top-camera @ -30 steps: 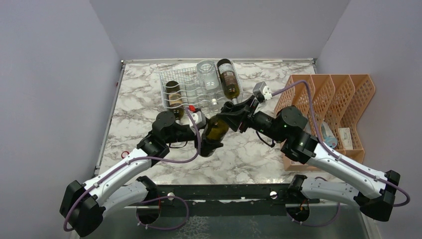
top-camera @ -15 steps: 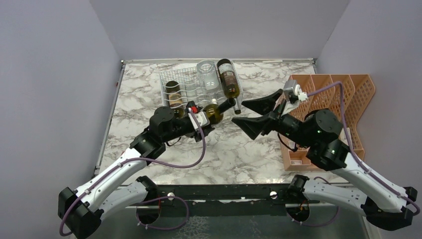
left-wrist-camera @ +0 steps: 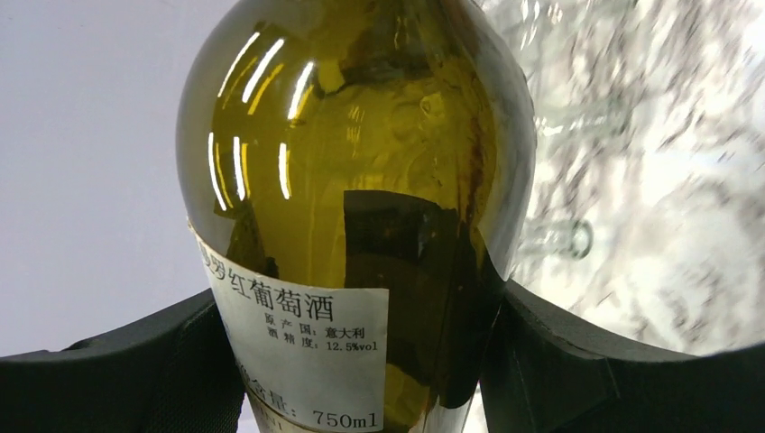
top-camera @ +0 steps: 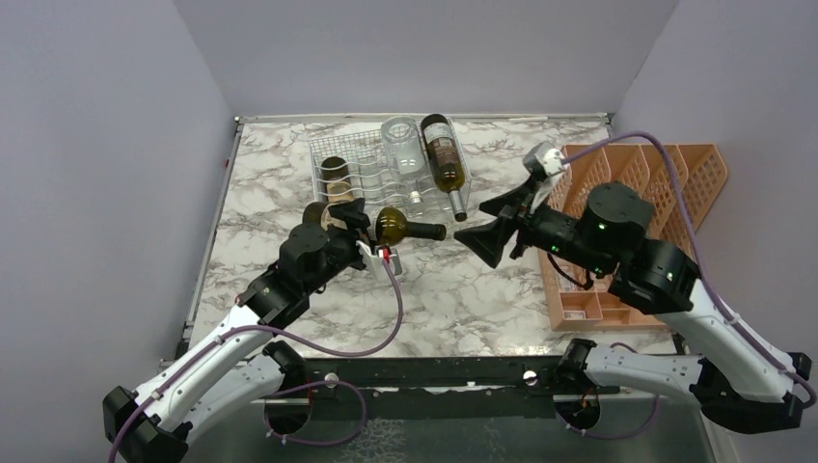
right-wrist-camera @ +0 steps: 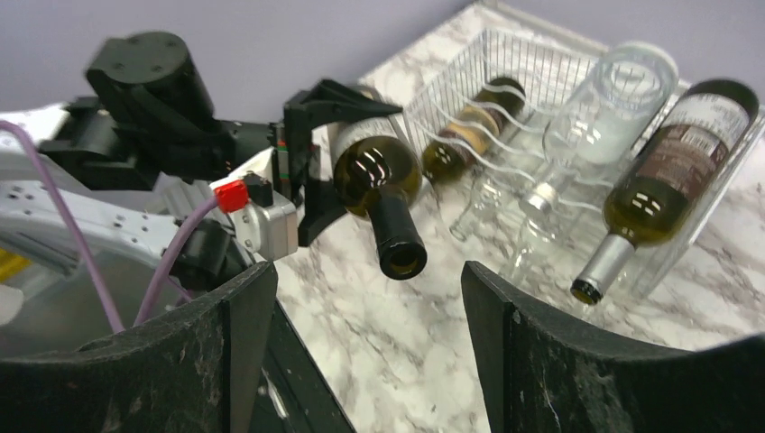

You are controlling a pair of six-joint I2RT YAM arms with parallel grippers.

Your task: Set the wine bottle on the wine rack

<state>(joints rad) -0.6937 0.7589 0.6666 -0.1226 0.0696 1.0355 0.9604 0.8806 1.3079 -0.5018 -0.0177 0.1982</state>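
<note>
Bottle [top-camera: 394,227] lay level above the tabletop [top-camera: 482,289], near the rack [top-camera: 347,145], gripped in our left tool [top-camera: 360,231]; our right tool [top-camera: 473,222] stood wide.

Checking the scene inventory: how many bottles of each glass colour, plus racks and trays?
Dark glass wine bottles: 3
Clear bottle: 1 certain
White wine rack: 1
Orange tray: 1
Total: 6

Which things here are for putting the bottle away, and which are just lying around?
For the job: green bottle in the left gripper; white wire rack.
Lying about: orange tray; clear bottle, brown-label bottle and small dark bottle already racked.
</note>
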